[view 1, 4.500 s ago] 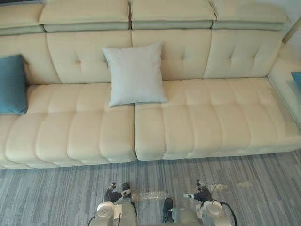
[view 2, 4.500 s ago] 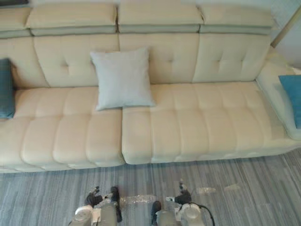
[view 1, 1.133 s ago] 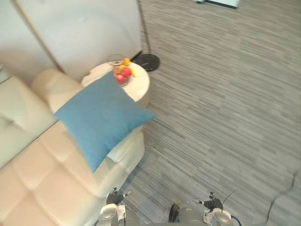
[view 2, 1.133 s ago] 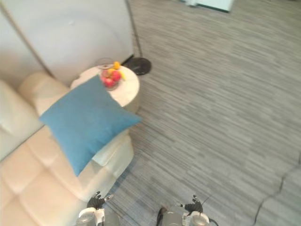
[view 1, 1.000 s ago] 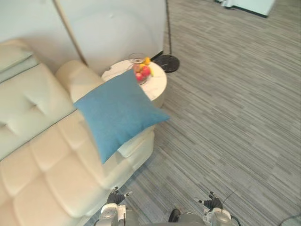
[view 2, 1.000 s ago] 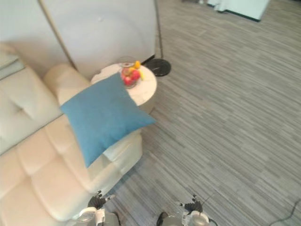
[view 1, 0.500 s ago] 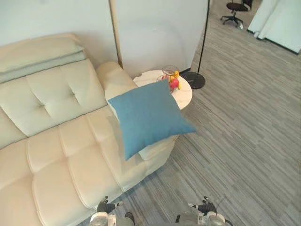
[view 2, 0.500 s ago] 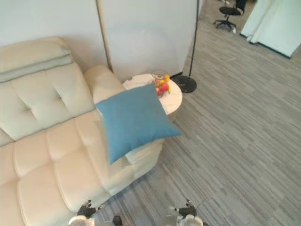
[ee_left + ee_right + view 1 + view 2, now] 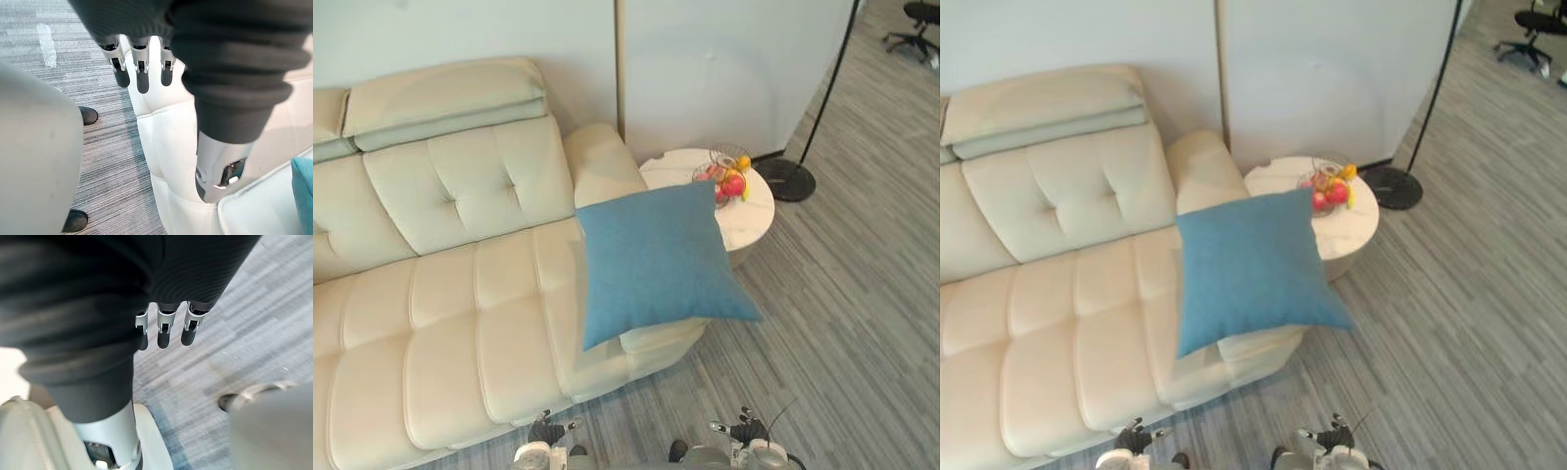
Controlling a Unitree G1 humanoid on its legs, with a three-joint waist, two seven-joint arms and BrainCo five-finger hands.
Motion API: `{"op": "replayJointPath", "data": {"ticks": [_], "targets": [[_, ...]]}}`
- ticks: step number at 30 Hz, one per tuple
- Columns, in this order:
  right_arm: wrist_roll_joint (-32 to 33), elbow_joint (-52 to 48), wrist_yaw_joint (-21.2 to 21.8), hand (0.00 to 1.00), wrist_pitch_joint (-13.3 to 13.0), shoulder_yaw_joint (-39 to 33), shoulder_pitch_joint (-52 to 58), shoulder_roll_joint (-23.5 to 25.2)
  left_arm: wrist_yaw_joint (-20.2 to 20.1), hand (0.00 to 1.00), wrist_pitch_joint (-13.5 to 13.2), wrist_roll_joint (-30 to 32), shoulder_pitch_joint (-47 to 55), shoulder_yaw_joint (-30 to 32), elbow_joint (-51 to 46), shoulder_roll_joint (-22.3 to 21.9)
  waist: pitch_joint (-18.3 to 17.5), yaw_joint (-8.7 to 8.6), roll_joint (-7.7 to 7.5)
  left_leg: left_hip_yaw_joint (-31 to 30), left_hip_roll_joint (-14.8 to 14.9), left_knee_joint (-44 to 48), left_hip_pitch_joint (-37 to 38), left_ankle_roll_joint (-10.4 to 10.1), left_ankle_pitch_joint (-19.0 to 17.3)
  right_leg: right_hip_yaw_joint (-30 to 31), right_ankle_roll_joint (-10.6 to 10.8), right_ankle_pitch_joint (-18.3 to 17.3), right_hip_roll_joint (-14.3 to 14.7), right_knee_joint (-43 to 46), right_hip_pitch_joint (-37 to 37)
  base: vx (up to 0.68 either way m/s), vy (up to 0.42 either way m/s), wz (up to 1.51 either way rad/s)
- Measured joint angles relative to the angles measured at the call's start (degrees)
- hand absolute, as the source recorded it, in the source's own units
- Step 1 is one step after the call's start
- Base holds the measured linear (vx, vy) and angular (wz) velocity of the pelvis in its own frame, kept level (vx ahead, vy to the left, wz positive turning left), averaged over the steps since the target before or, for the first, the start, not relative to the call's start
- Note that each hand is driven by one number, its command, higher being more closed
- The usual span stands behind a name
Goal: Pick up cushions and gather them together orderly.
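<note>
Far left, cream sofa (image 9: 440, 294), tufted back against the pale wall (image 9: 460, 29). Low by its front edge, left hand (image 9: 546, 431) over the grey floor (image 9: 842, 323) — fingers (image 9: 142, 78) straight and slack, gripping nothing. On the sofa's right end, blue cushion (image 9: 656, 259), propped at a tilt, one corner out past the seat edge. Just beyond it, round white table (image 9: 671, 171) with a bowl of fruit (image 9: 724, 181). Low at the bottom edge, right hand (image 9: 739, 429) — fingers (image 9: 165, 330) likewise straight, empty. Further right, black lamp base (image 9: 786, 182) on the floor.
</note>
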Motion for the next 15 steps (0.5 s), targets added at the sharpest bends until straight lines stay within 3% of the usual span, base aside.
{"op": "replayJointPath", "data": {"ticks": [6,15], "targets": [[0.12,-5.37,-0.72,0.00,-0.08,-5.85,1.13,-1.40,0.11,0.00,0.01,-1.62,0.15,2.77,-2.01,1.41,-0.23,-0.13,-0.35,0.13,-1.66,-0.01,-0.07,0.33,0.25,-0.07,0.21,1.43,-1.39,-3.43,2.00,0.00,0.039,0.07],[1.15,-14.62,-3.25,0.00,-1.19,-12.16,-4.13,-12.45,1.10,0.00,-1.14,-11.02,-1.57,6.80,-9.03,5.37,-0.19,-1.20,-0.32,-0.51,-2.13,-7.38,-2.13,0.92,5.89,-0.97,0.05,4.35,-1.46,-5.88,-1.64,-0.13,0.006,0.08]]}}
